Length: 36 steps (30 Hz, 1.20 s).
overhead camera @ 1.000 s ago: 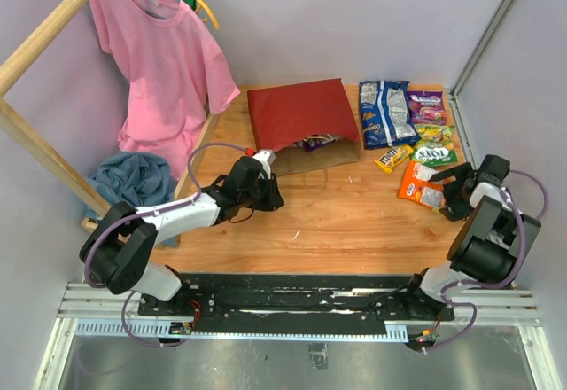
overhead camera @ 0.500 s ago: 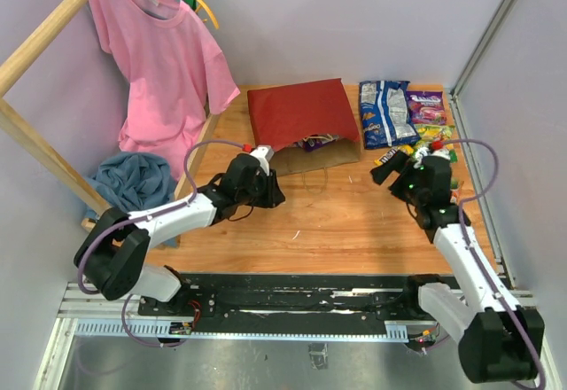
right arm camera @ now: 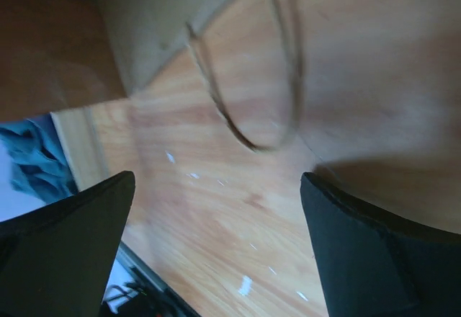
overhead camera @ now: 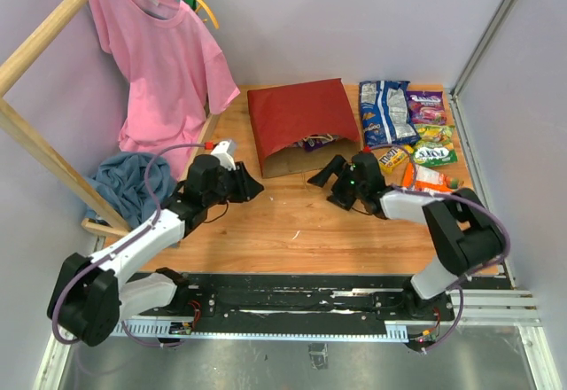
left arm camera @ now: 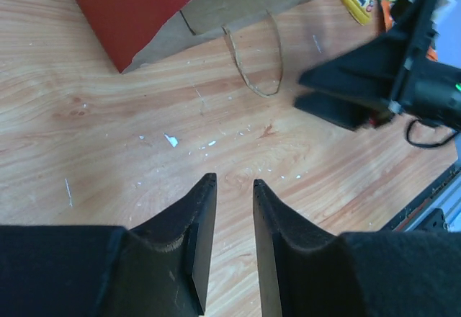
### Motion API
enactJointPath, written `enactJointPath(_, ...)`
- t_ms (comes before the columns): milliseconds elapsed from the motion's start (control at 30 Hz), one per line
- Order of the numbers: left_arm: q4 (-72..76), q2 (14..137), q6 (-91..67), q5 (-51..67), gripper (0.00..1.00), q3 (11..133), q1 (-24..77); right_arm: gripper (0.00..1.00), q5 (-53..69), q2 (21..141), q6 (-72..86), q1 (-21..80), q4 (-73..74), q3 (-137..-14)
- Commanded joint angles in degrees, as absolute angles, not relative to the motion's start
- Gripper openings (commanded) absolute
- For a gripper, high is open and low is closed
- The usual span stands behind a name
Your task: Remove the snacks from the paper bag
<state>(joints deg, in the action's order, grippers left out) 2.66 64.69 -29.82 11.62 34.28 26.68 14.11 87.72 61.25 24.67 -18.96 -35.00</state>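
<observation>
Upper right of the overhead view: a cluster of glossy snacks already out on the light wooden table (overhead camera: pixel 301 230).
- blue-white cookie bag (overhead camera: pixel 387 111), the largest, nearest the bag
- purple candy bag (overhead camera: pixel 427 105) to its right
- yellow candy pack (overhead camera: pixel 392 158), green candy bag (overhead camera: pixel 434 153) and orange candy bag (overhead camera: pixel 427 178) below those

They lie close together, some overlapping, and all are clear of the bag.

Upper centre: the tall red paper bag (overhead camera: pixel 297 115) lies flat on its side. Its mouth faces the lower edge of the frame, and brown kraft lining shows at the lip. A dark purple packet (overhead camera: pixel 312 142) peeks out just inside the mouth. Anything deeper in is hidden, so no count is possible.

Judgement: the task looks well past halfway but not finished, with at least that one packet left to pull.

Right gripper (overhead camera: pixel 330 175): low over the table, just below and right of the bag mouth. Its jaws are spread wide with nothing between them.

Left gripper (left arm camera: pixel 234 184): lower left of the bag and apart from it. Its jaws are parted by a narrow slit and it is empty.

Look of the bag: it holds its boxy shape, with a slack, creased lip. A thin twisted paper handle (right arm camera: pixel 256 146) lies looped on the wood in front of the mouth. The paper looks light and would probably slide or fold if nudged.
</observation>
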Motion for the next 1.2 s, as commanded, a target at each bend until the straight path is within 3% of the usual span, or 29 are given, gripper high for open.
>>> enactJointPath(0, 2.5, 60.3, -30.3, 13.6, 0.32, 30.9, 25.0, 0.99, 16.2, 96.5, 75.9, 26.5, -35.2, -40.5)
enactJointPath(200, 3.5, 56.3, -32.2, 15.4, 0.32, 26.7, 24.3, 0.89, 15.5, 107.8, 86.6, 26.9, -53.1, -43.1)
enactJointPath(567, 1.7, 55.3, -30.1, 19.0, 0.32, 27.3, 24.2, 0.69, 6.0, 113.1, 90.5, 29.4, -51.8, -50.1)
enactJointPath(767, -2.0, 52.1, -28.9, 19.5, 0.32, 27.5, 24.2, 0.47, 2.3, 118.6, 92.8, 30.1, -52.6, -53.7)
enactJointPath(1167, -5.1, 48.4, -30.1, 24.1, 0.32, 28.4, 24.2, 0.48, -6.4, 122.4, 90.4, 30.7, -49.9, -55.5)
